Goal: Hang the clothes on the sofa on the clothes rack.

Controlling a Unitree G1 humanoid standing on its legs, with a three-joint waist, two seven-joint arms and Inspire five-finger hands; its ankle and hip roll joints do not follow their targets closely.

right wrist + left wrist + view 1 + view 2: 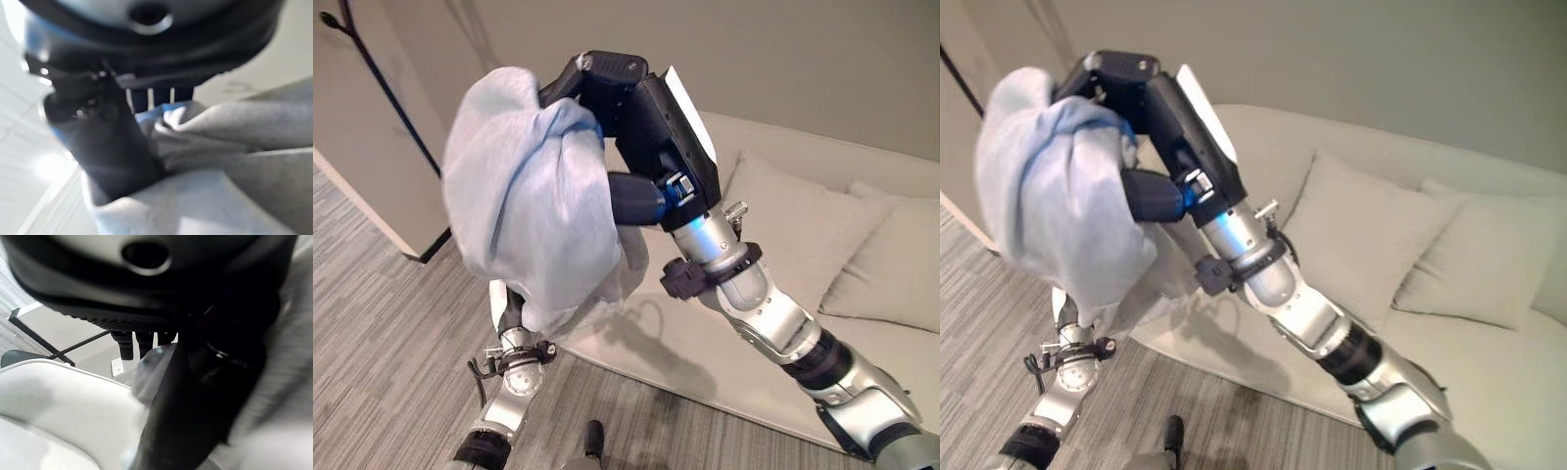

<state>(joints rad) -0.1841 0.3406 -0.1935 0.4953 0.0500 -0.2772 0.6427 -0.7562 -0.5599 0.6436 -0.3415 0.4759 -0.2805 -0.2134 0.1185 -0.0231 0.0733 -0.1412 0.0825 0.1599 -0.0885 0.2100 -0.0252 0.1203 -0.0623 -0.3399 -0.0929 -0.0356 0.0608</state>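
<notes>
The right hand (626, 108) clenches a pale grey garment (529, 206) held high off the sofa (773, 196); the left hand's grip, buried beneath the cloth, seems unreadable.

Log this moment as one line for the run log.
right hand: shut on garment | garment: lifted above sofa | rack: bare, off left

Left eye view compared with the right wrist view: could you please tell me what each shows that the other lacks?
Left eye view: the cream sofa with two cushions, the striped floor and a dark clothes rack at upper left. Right wrist view: a close look at the thumb pressed into the cloth's folds. Shared: the grey garment, gripped by the right robot hand.
</notes>
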